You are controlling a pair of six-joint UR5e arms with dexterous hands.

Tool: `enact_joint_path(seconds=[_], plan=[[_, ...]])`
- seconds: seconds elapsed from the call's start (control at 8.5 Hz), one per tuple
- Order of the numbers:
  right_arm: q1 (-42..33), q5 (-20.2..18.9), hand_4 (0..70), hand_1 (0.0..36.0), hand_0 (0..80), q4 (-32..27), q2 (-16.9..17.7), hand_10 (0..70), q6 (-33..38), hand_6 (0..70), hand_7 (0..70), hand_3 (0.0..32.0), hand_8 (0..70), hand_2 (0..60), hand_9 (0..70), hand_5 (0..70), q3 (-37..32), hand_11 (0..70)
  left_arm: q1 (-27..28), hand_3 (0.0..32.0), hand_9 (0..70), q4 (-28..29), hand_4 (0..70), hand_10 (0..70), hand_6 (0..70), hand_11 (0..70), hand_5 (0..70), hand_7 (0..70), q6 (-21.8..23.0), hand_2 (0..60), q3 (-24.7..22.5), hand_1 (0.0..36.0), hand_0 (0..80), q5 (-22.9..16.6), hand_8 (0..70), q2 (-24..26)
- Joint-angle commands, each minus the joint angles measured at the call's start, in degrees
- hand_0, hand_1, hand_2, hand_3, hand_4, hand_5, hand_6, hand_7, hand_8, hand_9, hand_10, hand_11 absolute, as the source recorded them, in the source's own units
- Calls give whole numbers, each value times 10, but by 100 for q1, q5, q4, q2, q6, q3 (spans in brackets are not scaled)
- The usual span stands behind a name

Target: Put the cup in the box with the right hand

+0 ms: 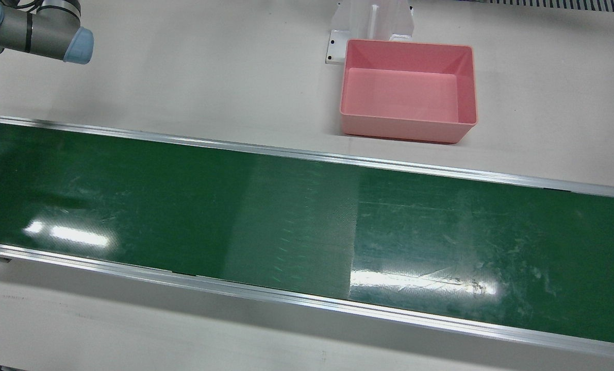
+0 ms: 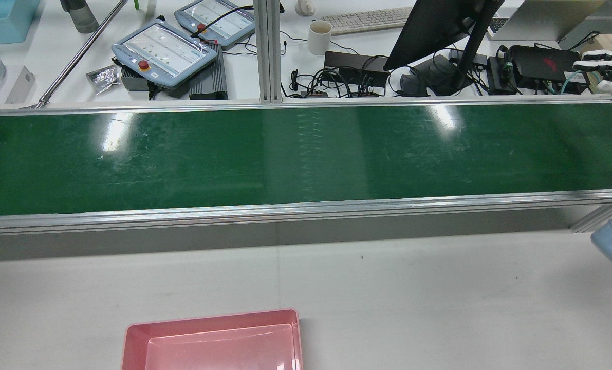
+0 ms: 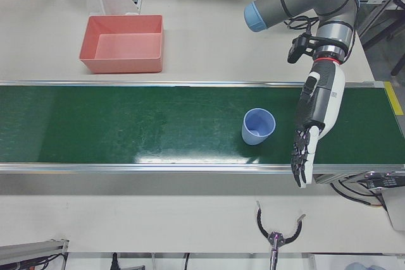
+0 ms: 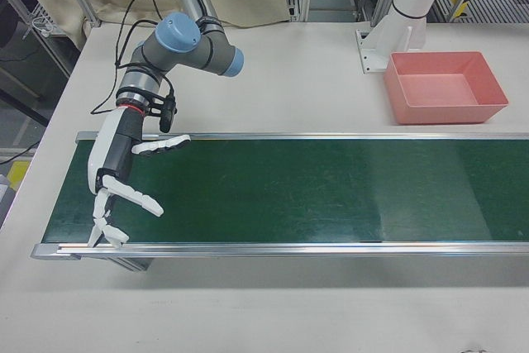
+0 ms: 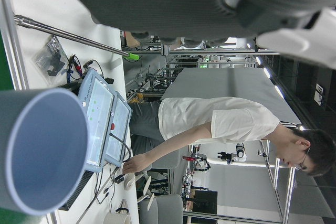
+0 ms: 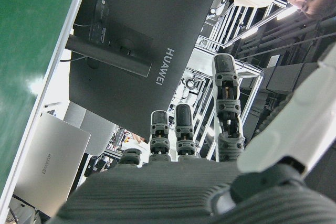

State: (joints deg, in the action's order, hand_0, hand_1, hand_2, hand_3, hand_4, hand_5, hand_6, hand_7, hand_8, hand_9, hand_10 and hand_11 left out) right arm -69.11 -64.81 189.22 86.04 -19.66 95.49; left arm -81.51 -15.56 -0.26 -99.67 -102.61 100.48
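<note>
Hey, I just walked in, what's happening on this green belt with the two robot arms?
Nothing is being held yet. A blue cup stands upright on the green belt near the left hand, which hangs open beside it without touching. The right hand is open too, poised over the far end of the belt with no cup near it. The pink box sits empty on the table behind the belt.

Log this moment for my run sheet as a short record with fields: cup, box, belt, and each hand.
cup: blue cup, upright on the green conveyor belt, near the left hand
box: pink box, empty, on the white table beside the belt
left hand: open, beside the cup, not touching
right hand: open, over the belt's far end, holding nothing
</note>
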Motion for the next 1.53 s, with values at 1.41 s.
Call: enact_joint_path(seconds=[1.41], plan=[[1435, 1129, 586, 0, 412, 766, -737, 14, -240, 71, 423, 26, 112, 36, 215, 4, 356, 15, 3, 0, 0, 0, 0, 0, 0, 0, 0, 0, 0, 0, 0, 0, 0, -4, 0, 6]])
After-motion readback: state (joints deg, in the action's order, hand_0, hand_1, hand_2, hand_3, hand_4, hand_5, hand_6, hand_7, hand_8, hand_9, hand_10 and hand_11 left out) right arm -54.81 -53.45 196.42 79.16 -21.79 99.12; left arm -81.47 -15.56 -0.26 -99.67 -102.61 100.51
